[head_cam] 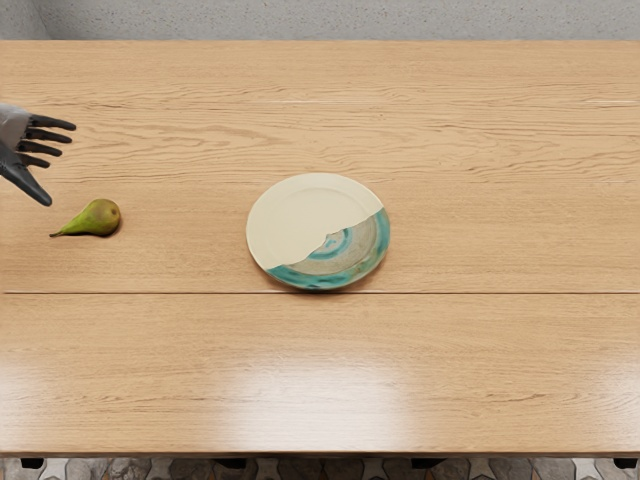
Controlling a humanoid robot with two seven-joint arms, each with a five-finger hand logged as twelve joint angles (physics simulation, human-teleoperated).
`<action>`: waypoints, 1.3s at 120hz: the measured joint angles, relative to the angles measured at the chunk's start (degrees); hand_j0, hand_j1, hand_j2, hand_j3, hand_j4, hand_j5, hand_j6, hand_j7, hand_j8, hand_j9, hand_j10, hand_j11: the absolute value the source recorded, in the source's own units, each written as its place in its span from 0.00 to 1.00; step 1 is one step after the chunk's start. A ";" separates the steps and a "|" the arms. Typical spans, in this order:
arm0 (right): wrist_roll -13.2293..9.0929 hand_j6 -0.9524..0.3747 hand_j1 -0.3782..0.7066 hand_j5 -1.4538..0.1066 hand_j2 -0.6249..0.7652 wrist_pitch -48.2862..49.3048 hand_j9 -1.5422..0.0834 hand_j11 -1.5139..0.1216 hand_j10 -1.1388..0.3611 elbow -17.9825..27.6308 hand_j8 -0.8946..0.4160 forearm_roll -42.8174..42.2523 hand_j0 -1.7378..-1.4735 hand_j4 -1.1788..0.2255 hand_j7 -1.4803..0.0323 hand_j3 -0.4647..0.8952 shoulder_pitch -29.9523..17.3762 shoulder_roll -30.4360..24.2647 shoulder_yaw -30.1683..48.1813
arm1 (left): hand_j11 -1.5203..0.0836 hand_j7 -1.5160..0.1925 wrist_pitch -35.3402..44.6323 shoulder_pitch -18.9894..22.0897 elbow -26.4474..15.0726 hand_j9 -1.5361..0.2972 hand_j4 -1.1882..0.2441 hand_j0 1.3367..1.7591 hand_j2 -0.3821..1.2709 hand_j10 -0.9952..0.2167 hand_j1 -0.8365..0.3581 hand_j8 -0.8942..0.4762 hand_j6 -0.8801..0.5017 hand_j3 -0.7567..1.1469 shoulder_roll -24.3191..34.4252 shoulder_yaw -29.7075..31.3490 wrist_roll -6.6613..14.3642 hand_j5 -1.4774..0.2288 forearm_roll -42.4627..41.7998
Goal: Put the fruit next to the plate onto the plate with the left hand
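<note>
Left hand [24,150] is in at the left edge of the head view, only partly in frame. Its dark fingers [55,123] are spread and point right across the bench [450,350]. The hand is open wide and holds nothing.

The pear [94,218] lies on its side on the bench, just below and to the right of the hand. There is a visible gap between it and the lowest fingertip, so no contact. It is green-yellow with the fat end to the right. The stem end points left and slightly toward the near edge.

The plate [300,205] sits flat near the bench centre, well apart from the pear and to its right. It is round with 2 finishes. The upper-left part is cream, and the lower-right part has teal and grey rings with a teal rim. The pear is off the plate.

The stretch between pear and plate is plain wood grain. 1 seam [500,292] runs left to right across the full bench, passing just under the near rim of the plate, and it looks flush. There is a glare patch [310,400] on the near half of the bench. A grey wall strip [330,18] runs past the far edge, and patterned floor [130,468] shows below the near edge.
</note>
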 joint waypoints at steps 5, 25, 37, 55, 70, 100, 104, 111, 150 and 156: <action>0.00 0.72 0.03 0.93 0.45 0.00 0.95 0.93 0.76 0.00 0.68 0.00 0.30 0.84 0.98 0.34 0.00 0.00 0.00 | 0.95 0.89 -0.01 -0.58 -1.95 0.84 0.83 0.76 0.23 0.82 0.99 0.65 0.64 0.40 0.00 0.03 0.10 0.87 2.65; 0.00 0.72 0.03 0.93 0.45 -0.01 0.95 0.93 0.76 0.00 0.68 0.00 0.30 0.84 0.98 0.34 0.01 0.00 0.00 | 0.95 0.89 0.01 -1.18 -8.00 0.84 0.83 0.76 0.23 0.82 0.99 0.65 0.63 0.40 -0.50 0.03 0.27 0.87 11.12; 0.00 0.72 0.03 0.93 0.45 -0.01 0.95 0.93 0.76 0.00 0.68 0.00 0.30 0.84 0.98 0.34 0.06 0.00 0.00 | 0.95 0.89 0.01 0.09 -9.77 0.84 0.83 0.76 0.23 0.82 0.99 0.65 0.63 0.40 -2.04 0.19 0.30 0.87 15.98; 0.00 0.72 0.03 0.93 0.45 -0.01 0.95 0.93 0.76 0.00 0.68 0.00 0.30 0.84 0.98 0.34 0.08 0.00 0.00 | 0.95 0.89 0.21 1.20 -10.64 0.84 0.83 0.76 0.23 0.82 0.99 0.65 0.63 0.40 -4.04 2.16 0.31 0.87 20.56; 0.00 0.72 0.03 0.93 0.45 -0.01 0.95 0.93 0.76 0.00 0.68 0.00 0.30 0.84 0.98 0.34 0.09 0.00 0.00 | 0.95 0.89 6.53 1.18 -10.98 0.84 0.83 0.76 0.23 0.82 0.99 0.65 0.63 0.40 -5.11 2.84 0.31 0.87 21.66; 0.00 0.72 0.03 0.93 0.45 -0.01 0.95 0.93 0.76 0.01 0.68 0.00 0.30 0.84 0.98 0.34 0.10 0.00 0.00 | 0.95 0.89 24.76 1.19 -11.32 0.84 0.83 0.76 0.23 0.82 0.99 0.65 0.63 0.40 -9.58 9.77 0.31 0.87 26.19; 0.00 0.72 0.03 0.93 0.45 -0.01 0.95 0.93 0.76 0.01 0.68 0.00 0.30 0.84 0.98 0.34 0.10 0.00 0.00 | 0.95 0.89 25.91 1.27 -11.28 0.84 0.83 0.76 0.23 0.82 0.99 0.65 0.63 0.40 -9.50 10.76 0.31 0.87 26.66; 0.00 0.72 0.03 0.93 0.45 -0.01 0.95 0.93 0.76 0.00 0.68 0.00 0.30 0.84 0.98 0.34 0.09 0.00 0.00 | 0.95 0.89 27.22 1.28 -11.21 0.84 0.83 0.76 0.23 0.82 0.99 0.65 0.63 0.40 -9.57 12.77 0.31 0.87 27.20; 0.00 0.72 0.03 0.93 0.45 -0.01 0.95 0.93 0.76 0.02 0.68 0.00 0.30 0.84 0.98 0.34 0.12 0.00 0.00 | 0.92 0.87 32.72 2.25 -10.87 0.82 0.81 0.76 0.24 0.79 0.96 0.63 0.61 0.40 -11.77 16.63 0.31 0.84 30.37; 0.00 0.72 0.03 0.93 0.45 -0.01 0.95 0.93 0.76 0.01 0.68 0.00 0.30 0.84 0.98 0.34 0.12 0.00 0.00 | 0.91 0.85 33.23 2.37 -10.85 0.81 0.80 0.76 0.24 0.78 0.95 0.62 0.60 0.40 -11.70 16.84 0.31 0.83 30.97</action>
